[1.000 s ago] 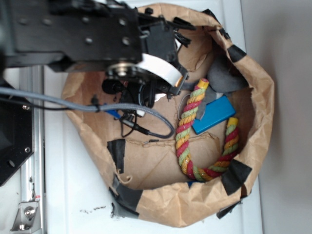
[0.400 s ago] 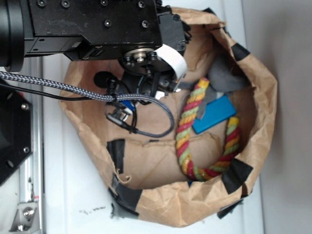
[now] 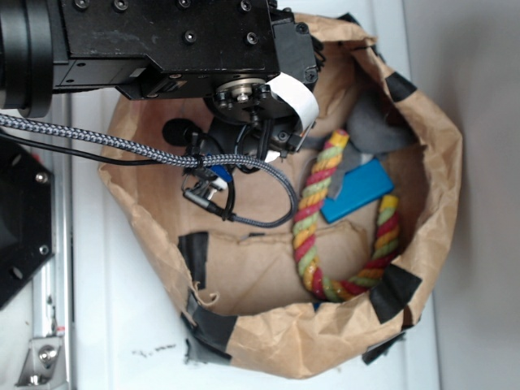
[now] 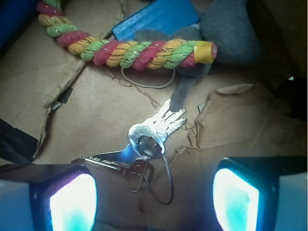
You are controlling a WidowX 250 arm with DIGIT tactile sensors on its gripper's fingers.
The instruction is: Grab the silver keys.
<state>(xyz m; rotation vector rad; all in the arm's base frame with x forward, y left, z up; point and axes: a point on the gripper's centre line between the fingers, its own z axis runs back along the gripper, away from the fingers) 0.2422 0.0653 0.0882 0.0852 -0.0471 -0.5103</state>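
Note:
The silver keys (image 4: pixel 147 144) lie on the brown paper floor in the wrist view, a small bunch on a thin wire ring, one key with a darker head. My gripper (image 4: pixel 154 202) is open just above them. Its left finger (image 4: pixel 72 199) sits by the lowest key's blade, while the right finger (image 4: pixel 236 197) stands well to the right. Nothing is held. From the exterior view the gripper (image 3: pixel 248 134) points down inside the paper bag (image 3: pixel 268 345) and hides the keys.
A red-yellow-green twisted rope (image 4: pixel 125 50) lies just beyond the keys, with a blue block (image 4: pixel 156 19) and a grey cloth (image 4: pixel 231 29) behind it. The bag's crumpled walls (image 3: pixel 431 187) ring the space. Cables (image 3: pixel 244 191) hang below the wrist.
The arm has shifted a little to the right and turned, then nearly settled over the bag floor. Rope, block and bag have not moved.

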